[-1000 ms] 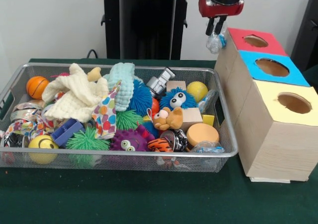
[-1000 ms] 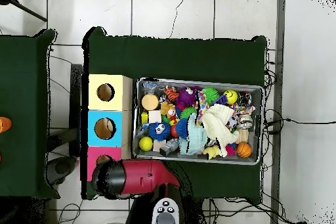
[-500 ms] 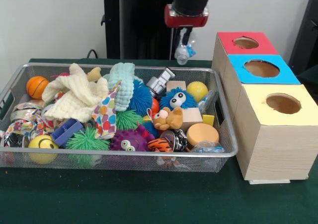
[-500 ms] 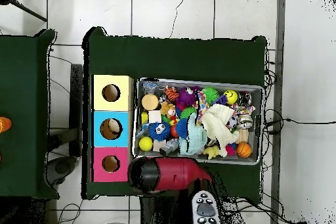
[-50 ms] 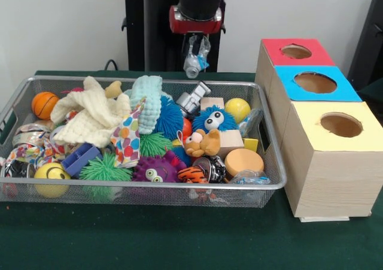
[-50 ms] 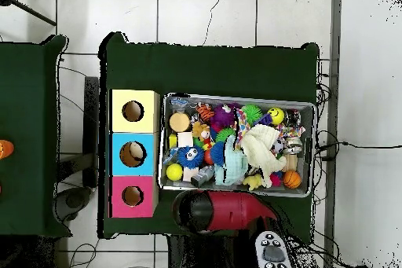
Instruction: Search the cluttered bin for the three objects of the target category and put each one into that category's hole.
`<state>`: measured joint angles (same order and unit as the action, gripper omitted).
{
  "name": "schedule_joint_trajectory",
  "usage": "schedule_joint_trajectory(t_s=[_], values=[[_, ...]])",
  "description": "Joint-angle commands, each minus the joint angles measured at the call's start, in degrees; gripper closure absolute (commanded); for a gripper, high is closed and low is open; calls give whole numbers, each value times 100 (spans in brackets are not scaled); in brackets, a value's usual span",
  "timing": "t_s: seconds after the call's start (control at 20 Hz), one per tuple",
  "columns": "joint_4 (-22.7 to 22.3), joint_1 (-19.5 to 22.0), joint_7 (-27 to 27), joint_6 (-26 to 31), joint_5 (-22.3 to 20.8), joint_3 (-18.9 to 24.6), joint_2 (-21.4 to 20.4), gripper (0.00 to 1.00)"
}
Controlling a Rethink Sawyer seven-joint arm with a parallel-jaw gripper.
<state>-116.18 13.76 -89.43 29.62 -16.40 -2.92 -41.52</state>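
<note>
So in the front view, the pincer (image 5: pixel 192 55) was hanging above the far rim of the wire bin (image 5: pixel 143 82), clamped on a small crushed clear plastic bottle (image 5: pixel 192 65) with a bit of blue in it. That bottle dangled well off to the side of the three boxes, not over any hole. Judging from that, the step in hand looked like the carry: item lifted clear of the clutter, drop-off not yet done. The next move would call for lining the bottle up over whichever hole matches its category, the red box (image 5: pixel 295 51), blue box (image 5: pixel 315 82) or yellow box (image 5: pixel 340 125), then letting go cleanly so it falls through rather than catching on the rim. A similar clear plastic item sat in the bin's near corner beside the boxes, maybe another target. The arm came sideways, wrist vertical.

From overhead, the red arm (image 6: pixel 228 211) lay along the bin's edge on the green counter (image 6: pixel 212 68), its black end near the bin's corner by the red box. It hid the pincer and bottle underneath.
</note>
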Motion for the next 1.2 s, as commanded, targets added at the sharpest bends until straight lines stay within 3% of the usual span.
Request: schedule_joint_trajectory(t_s=[0.05, 0.25, 0.45, 0.75, 1.2], values=[[-124, -12, -210, 76, 96, 735, -587, 100], [-247, -180, -372, 617, 525, 871, -1132, 100], [-57, -403, -469, 1114, 729, 837, -1374, 100], [320, -707, -574, 1736, 876, 728, -1394, 100], [504, -932, -750, 1614, 1127, 779, -1144, 100]])
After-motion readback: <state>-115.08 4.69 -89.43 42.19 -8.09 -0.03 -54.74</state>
